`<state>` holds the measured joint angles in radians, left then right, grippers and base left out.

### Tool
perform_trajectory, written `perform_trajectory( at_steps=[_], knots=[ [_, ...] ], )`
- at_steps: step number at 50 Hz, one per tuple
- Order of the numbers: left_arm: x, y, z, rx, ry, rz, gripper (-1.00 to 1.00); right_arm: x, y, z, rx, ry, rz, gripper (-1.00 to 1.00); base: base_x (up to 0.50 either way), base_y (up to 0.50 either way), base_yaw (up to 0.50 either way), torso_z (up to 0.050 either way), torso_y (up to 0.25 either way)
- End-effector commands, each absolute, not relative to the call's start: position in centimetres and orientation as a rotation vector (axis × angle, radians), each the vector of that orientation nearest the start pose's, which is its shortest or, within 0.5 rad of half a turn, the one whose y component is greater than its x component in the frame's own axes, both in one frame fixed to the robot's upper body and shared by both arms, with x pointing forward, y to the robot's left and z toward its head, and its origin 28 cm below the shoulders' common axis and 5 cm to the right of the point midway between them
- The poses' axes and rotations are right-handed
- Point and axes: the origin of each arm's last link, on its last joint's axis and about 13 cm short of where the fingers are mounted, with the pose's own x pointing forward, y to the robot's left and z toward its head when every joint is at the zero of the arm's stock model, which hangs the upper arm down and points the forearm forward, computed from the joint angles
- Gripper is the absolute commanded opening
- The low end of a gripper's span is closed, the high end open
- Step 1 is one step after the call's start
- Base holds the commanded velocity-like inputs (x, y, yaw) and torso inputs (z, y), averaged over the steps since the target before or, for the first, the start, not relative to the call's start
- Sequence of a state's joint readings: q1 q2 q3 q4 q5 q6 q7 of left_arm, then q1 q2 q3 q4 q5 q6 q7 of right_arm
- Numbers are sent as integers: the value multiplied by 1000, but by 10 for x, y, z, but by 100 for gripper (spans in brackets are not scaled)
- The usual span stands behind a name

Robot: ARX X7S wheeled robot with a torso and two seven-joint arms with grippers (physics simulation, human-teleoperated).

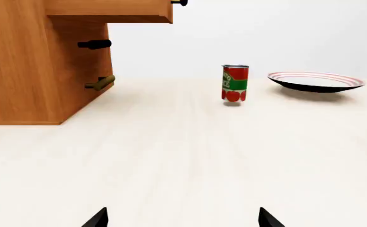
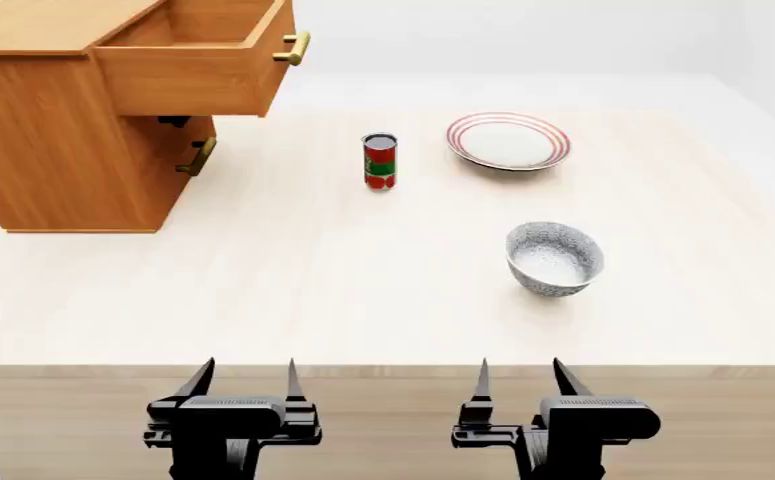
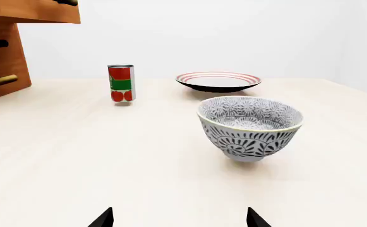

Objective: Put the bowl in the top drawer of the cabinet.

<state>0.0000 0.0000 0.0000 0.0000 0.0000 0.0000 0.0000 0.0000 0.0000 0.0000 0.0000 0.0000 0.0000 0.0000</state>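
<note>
The blue-grey patterned bowl (image 2: 554, 258) stands upright on the pale table, right of centre; it also fills the right wrist view as the bowl (image 3: 251, 126). The orange-brown cabinet (image 2: 54, 150) sits at the far left with its top drawer (image 2: 200, 62) pulled out, brass handle facing right. Part of the cabinet (image 1: 38, 61) and the drawer's underside (image 1: 111, 12) show in the left wrist view. My left gripper (image 2: 244, 378) and right gripper (image 2: 518, 376) hover at the table's near edge, both open and empty, the right one well short of the bowl.
A red tomato can (image 2: 380, 161) stands mid-table, and a red-rimmed white plate (image 2: 509, 141) lies beyond it to the right. The lower drawer (image 2: 190, 150) is closed, its brass handle under the open one. The table's front edge (image 2: 387, 367) runs just ahead of both grippers.
</note>
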Motion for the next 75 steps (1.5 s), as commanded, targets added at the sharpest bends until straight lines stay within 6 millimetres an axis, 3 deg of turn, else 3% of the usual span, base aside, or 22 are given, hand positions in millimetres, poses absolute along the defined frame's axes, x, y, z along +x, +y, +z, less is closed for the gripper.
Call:
perform_trajectory(
  at_steps=[1,12,64,75],
  knots=[
    [212,205,13,-2,1,-1,100,211,-96,13,0,1,0,100,0,0,0,0,0],
    [213,206,13,-3,10,-3,100,213,-95,13,-17,11,3,100,0,103,0,0,0],
    [219,206,13,-13,25,-9,100,211,-96,13,-22,19,8,100,0,389,0,0,0],
    [215,207,27,2,19,-8,100,212,-98,26,-12,20,-6,100,0,0,0,0,0]
  ],
)
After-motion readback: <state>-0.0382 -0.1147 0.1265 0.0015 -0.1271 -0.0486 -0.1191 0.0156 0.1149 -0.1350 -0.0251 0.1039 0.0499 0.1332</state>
